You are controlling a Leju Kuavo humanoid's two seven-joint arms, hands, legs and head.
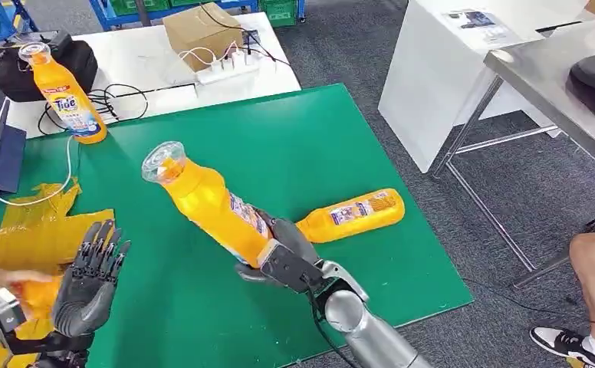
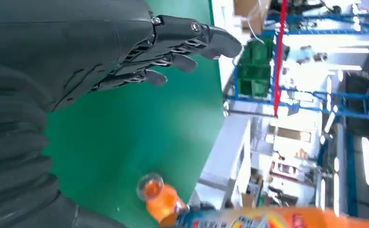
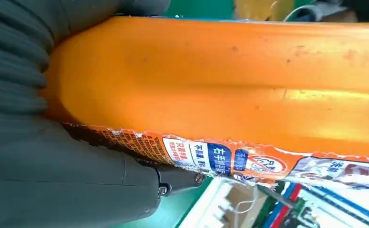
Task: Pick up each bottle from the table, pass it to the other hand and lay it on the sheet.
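Note:
My right hand (image 1: 287, 257) grips an orange bottle (image 1: 206, 201) by its lower body and holds it tilted above the green mat (image 1: 294, 146), its clear cap pointing up and left. Up close, that bottle's (image 3: 230, 80) orange side and torn label lie against the right hand (image 3: 54, 180). My left hand (image 1: 87, 280) stands open, fingers spread and upright, to the left of the held bottle, apart from it. In the left wrist view the left hand (image 2: 101, 52) is bare above the mat. A second bottle (image 1: 352, 215) lies flat on the mat behind the right hand. A third bottle (image 1: 64, 96) stands upright at the mat's far left edge.
A crumpled yellow sheet (image 1: 26, 230) covers the near left corner. Behind the mat a white table (image 1: 149, 57) carries a cardboard box (image 1: 202, 32), a power strip (image 1: 221, 69), cables and a black bag (image 1: 14, 69). A person's knee and shoe (image 1: 586, 307) are at the right.

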